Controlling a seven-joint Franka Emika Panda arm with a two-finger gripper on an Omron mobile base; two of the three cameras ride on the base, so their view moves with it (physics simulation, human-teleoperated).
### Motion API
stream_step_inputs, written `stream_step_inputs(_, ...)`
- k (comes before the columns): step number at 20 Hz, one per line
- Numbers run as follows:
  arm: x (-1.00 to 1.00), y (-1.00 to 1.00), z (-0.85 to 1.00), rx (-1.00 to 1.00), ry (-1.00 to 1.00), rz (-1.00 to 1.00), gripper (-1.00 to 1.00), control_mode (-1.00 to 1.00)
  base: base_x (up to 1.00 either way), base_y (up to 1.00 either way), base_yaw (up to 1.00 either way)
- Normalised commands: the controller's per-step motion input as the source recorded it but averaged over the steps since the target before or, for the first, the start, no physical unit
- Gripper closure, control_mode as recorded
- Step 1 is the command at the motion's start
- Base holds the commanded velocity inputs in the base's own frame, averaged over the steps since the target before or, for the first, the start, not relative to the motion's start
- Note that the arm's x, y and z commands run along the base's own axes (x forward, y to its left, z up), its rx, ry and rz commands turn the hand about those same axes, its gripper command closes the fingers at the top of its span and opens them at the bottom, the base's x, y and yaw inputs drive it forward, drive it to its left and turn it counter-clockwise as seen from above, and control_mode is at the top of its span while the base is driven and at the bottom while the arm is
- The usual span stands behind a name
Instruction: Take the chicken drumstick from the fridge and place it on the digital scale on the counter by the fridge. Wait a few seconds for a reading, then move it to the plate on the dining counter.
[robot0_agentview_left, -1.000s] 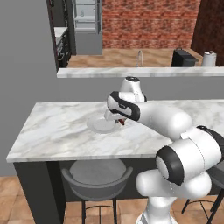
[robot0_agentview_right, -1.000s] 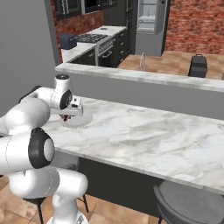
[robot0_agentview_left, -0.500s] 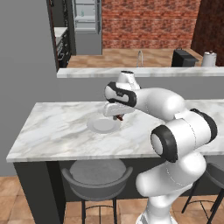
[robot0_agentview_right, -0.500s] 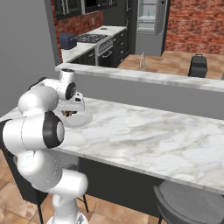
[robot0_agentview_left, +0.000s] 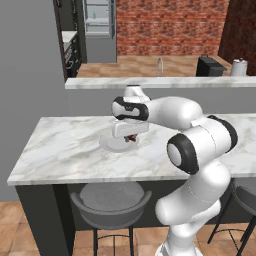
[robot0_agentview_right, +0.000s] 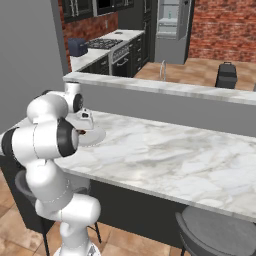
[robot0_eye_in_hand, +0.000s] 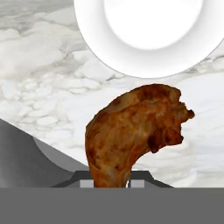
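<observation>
My gripper (robot0_agentview_left: 131, 137) is shut on the chicken drumstick (robot0_agentview_left: 131, 139), a reddish-brown piece held just above the right rim of the plate (robot0_agentview_left: 112, 145). The plate, round and pale, lies on the dining counter (robot0_agentview_left: 65, 145). In the hand view the drumstick (robot0_eye_in_hand: 131, 135) rises from between the gripper's (robot0_eye_in_hand: 109, 181) fingertips, with the plate (robot0_eye_in_hand: 94, 41) beyond it over marble. From the right base view the drumstick (robot0_agentview_right: 81, 132) shows under the hand beside the plate (robot0_agentview_right: 95, 136). The fridge (robot0_agentview_left: 98, 25) stands far back, next to the counter (robot0_agentview_left: 69, 36). The digital scale is out of view.
A raised grey ledge (robot0_agentview_left: 165, 82) runs behind the dining counter. Round grey stools (robot0_agentview_left: 111, 197) (robot0_agentview_right: 220, 230) stand under its front edge. A stove (robot0_agentview_right: 102, 44) and a dark blue toaster (robot0_agentview_right: 77, 46) are on the black-cabinet run. The marble to the right (robot0_agentview_right: 165, 155) is bare.
The arm's elbow has swung up and right and the hand has turned. The drumstick stays gripped near the plate's right rim, a little lower than before.
</observation>
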Motion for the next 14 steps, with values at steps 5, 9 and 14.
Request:
stream_step_inputs(5,0.08,0.07,-0.01,-0.03,0.00,0.00,1.00,-1.00,0.00,0.00,0.00)
stream_step_inputs(9,0.24,0.00,-0.01,0.00,0.00,0.00,1.00,-1.00,0.00,0.00,0.00)
stream_step_inputs(14,0.22,0.00,-0.17,0.00,-0.03,0.00,1.00,-1.00,0.00,0.00,0.00)
